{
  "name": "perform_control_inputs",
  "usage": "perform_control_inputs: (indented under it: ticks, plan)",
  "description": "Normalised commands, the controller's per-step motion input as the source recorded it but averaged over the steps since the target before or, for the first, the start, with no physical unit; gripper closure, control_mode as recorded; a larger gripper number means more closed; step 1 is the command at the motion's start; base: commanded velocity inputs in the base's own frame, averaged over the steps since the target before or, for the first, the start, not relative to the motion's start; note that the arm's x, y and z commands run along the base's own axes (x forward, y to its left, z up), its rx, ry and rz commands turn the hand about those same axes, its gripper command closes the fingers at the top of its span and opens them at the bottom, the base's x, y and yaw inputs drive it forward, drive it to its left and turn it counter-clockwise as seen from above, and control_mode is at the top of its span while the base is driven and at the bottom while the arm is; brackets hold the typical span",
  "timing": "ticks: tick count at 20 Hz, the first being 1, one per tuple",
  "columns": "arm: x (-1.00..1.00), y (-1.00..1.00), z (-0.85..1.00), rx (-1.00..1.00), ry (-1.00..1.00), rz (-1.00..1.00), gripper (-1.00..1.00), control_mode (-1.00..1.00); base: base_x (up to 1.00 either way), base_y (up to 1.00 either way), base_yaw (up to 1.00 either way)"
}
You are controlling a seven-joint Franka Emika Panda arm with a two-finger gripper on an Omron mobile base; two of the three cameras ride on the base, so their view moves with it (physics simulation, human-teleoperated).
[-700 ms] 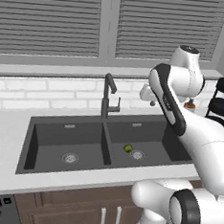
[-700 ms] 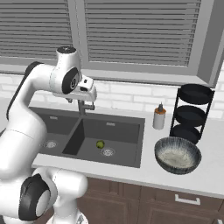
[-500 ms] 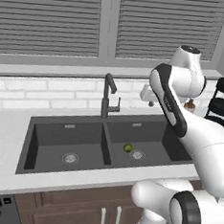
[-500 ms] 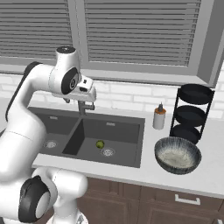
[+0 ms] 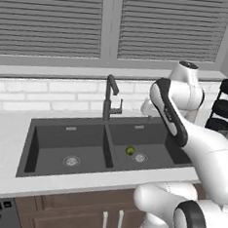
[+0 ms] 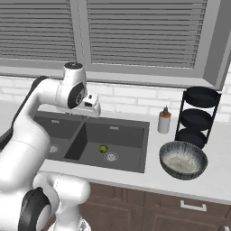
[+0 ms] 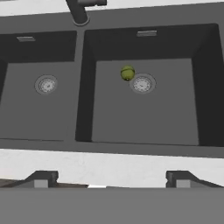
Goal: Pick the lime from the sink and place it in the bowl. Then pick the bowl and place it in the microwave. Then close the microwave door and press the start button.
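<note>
Left base view: the arm has come down toward the sink over the last moment, the lime (image 5: 130,150) beside the right drain

Right base view: the bowl (image 6: 182,160) waits untouched on the tabletop (image 6: 216,180)

Hand view: fingers (image 7: 41,180) stand wide apart, empty; descent has begun

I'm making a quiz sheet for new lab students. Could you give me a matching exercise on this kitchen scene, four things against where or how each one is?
Things:
1. lime
2. bowl
3. gripper
4. faucet

Places or states:
A. on the counter, right of the sink
B. open, high above the sink
C. behind the divider between the two basins
D. in the right basin, beside the drain

Pairs: 1-D, 2-A, 3-B, 4-C
</note>
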Motion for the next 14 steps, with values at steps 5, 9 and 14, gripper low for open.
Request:
perform_control_inputs:
  ticks: [5,9,14]
  plan:
    - [0.00,-0.29,-0.54,0.05,0.08,0.00,-1.00,-1.00,0.00,0.00,0.00]
    - [0.01,-0.45,-0.30,0.06,0.16,0.00,-1.00,-1.00,0.00,0.00,0.00]
    - [0.05,-0.31,-0.22,0.05,0.14,0.00,-1.00,-1.00,0.00,0.00,0.00]
